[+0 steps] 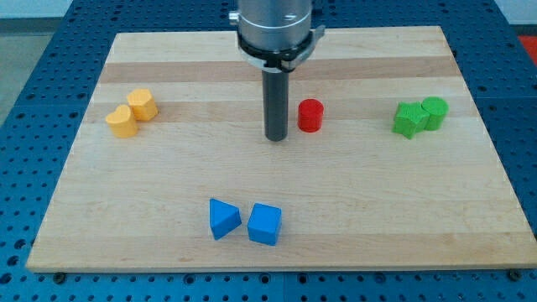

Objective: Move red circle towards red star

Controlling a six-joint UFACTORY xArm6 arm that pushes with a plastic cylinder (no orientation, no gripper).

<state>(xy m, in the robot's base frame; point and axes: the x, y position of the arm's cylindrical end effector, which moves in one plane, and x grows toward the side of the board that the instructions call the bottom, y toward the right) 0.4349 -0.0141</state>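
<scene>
A red circle block (310,115) stands on the wooden board (352,201), a little right of the middle. My tip (277,137) rests on the board just left of the red circle, a small gap apart from it. No red star shows in the view; the arm's body at the view's top may hide part of the board.
Two yellow blocks (132,111) sit touching at the view's left. A green star (409,119) and a green round block (435,111) sit touching at the right. A blue triangle-like block (223,218) and a blue cube (265,224) lie near the bottom edge.
</scene>
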